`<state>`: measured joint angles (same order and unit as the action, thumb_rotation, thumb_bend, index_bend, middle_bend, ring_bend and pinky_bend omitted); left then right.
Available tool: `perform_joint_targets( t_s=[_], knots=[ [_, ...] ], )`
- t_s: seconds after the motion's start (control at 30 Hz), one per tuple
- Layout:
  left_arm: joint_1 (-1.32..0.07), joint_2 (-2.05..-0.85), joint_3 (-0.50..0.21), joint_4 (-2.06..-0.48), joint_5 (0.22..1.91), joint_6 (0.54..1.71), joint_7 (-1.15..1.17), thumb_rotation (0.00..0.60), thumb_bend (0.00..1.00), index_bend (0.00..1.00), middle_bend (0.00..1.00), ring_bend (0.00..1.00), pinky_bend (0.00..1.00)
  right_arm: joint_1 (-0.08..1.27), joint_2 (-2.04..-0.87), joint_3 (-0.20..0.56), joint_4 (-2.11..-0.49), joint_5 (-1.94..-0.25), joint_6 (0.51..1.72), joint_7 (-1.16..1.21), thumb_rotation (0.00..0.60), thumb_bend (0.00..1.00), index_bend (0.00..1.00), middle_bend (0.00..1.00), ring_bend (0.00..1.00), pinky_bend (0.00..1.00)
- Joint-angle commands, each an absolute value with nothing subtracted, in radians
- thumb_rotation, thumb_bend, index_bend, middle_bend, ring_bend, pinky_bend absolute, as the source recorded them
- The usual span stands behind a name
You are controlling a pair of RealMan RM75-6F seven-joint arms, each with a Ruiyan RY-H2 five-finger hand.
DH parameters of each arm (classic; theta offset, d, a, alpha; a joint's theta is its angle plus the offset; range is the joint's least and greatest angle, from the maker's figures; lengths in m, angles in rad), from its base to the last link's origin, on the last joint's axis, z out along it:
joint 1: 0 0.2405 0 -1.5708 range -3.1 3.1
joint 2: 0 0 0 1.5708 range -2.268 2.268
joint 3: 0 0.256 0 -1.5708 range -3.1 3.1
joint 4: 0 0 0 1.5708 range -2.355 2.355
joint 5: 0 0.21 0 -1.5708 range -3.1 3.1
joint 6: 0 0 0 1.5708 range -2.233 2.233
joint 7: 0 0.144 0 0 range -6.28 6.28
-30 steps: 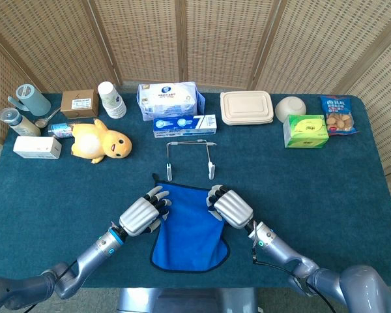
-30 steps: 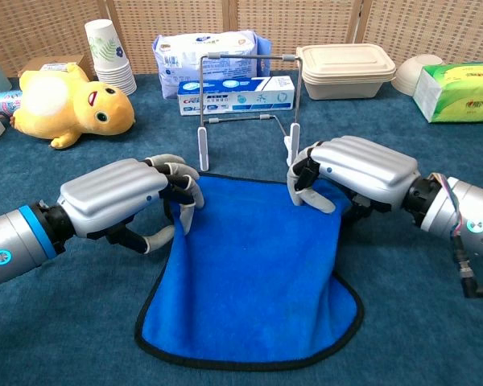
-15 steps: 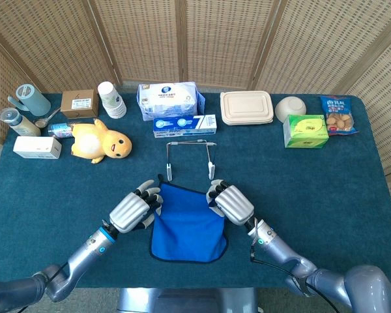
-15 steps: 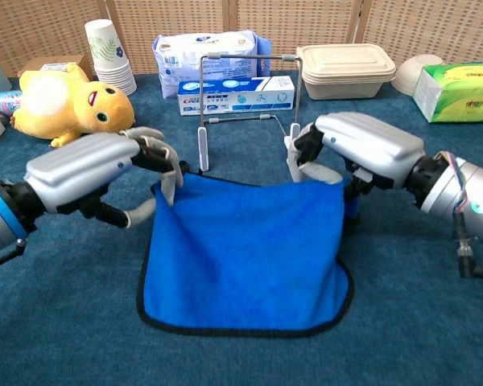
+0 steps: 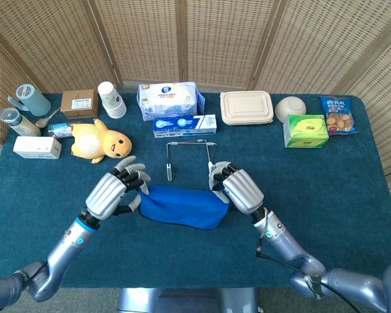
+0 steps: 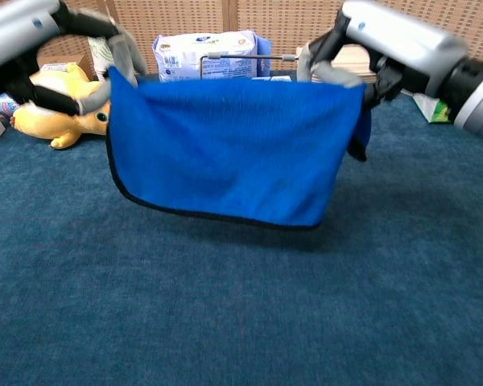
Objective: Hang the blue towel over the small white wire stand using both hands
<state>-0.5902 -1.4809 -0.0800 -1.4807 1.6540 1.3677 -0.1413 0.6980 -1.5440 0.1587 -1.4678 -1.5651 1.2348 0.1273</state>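
The left hand point(image 5: 114, 190) pinches one top corner of the blue towel point(image 6: 225, 149) and the right hand point(image 5: 240, 188) pinches the other, so both are clamped on cloth with the top hem drawn fairly taut between them. The towel hangs clear of the table point(image 5: 326, 195) as a limp sheet, its lower edge sagging, and sits just in front of the white wire stand point(image 5: 190, 155), whose top bar shows just above the hem in the chest view. By the look of it the cloth is light and soft, with no stiffness of its own; it will likely fold wherever tension drops, so the corners seem the right place to hold, and the thin stand may tip if the towel drags against it. Behind the stand and to its right lies a lidded beige lunch box point(image 5: 247, 107), contents hidden, then a pale bowl point(image 5: 290, 107) turned mouth-down. Behind the stand to its left is a stack of paper cups point(image 5: 111, 99); what is inside cannot be told.
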Motion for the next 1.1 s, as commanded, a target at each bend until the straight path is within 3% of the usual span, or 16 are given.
perform_joint_targets(
  t_s=[0.03,0.23,0.53,0.77,1.1],
  knots=[
    [-0.595,-1.440,-0.112,-1.524,1.634,1.371,-0.133,0.600,0.61,0.81,0.41,0.25,0.11,0.711,-1.502,0.200,-1.527,-1.525,1.207,0.103,0.600,0.38,0.98,0.56,0.37,0.27],
    [-0.606,-1.402,-0.154,-1.566,1.598,1.358,-0.140,0.600,0.61,0.81,0.41,0.25,0.11,0.737,-1.462,0.257,-1.581,-1.473,1.169,0.093,0.600,0.38,0.98,0.56,0.37,0.27],
    [-0.672,-1.391,-0.299,-1.598,1.477,1.313,-0.184,0.600,0.60,0.81,0.41,0.25,0.11,0.820,-1.424,0.381,-1.591,-1.335,1.071,0.085,0.600,0.38,0.98,0.56,0.37,0.27],
    [-0.725,-1.403,-0.373,-1.581,1.403,1.271,-0.183,0.600,0.60,0.81,0.41,0.25,0.10,0.866,-1.421,0.427,-1.554,-1.266,1.023,0.088,0.600,0.38,0.98,0.56,0.37,0.27],
    [-0.791,-1.455,-0.412,-1.486,1.352,1.232,-0.177,0.600,0.60,0.81,0.41,0.25,0.10,0.930,-1.445,0.451,-1.451,-1.203,0.961,0.097,0.600,0.38,0.98,0.56,0.37,0.27]
  ],
)
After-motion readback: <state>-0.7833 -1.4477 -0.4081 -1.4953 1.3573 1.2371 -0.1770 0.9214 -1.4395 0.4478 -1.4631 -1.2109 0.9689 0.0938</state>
